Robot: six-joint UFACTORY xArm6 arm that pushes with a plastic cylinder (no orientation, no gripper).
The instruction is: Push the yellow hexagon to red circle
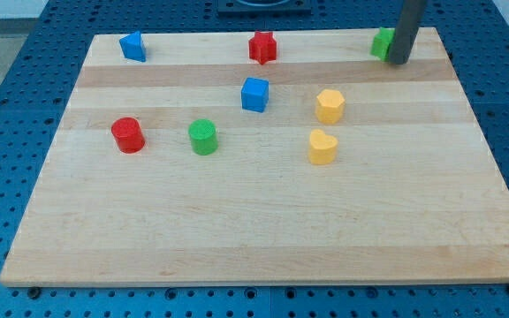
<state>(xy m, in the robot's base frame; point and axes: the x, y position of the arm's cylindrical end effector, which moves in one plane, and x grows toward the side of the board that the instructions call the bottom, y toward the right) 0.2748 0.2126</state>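
Observation:
The yellow hexagon lies right of the board's middle. The red circle lies at the view's left, far from it. Between them stand a green circle and a blue cube. My tip is at the view's top right, touching or just right of a green block, well above and right of the yellow hexagon.
A yellow heart lies just below the hexagon. A red star sits at the top middle and a blue block at the top left. The wooden board rests on a blue pegboard table.

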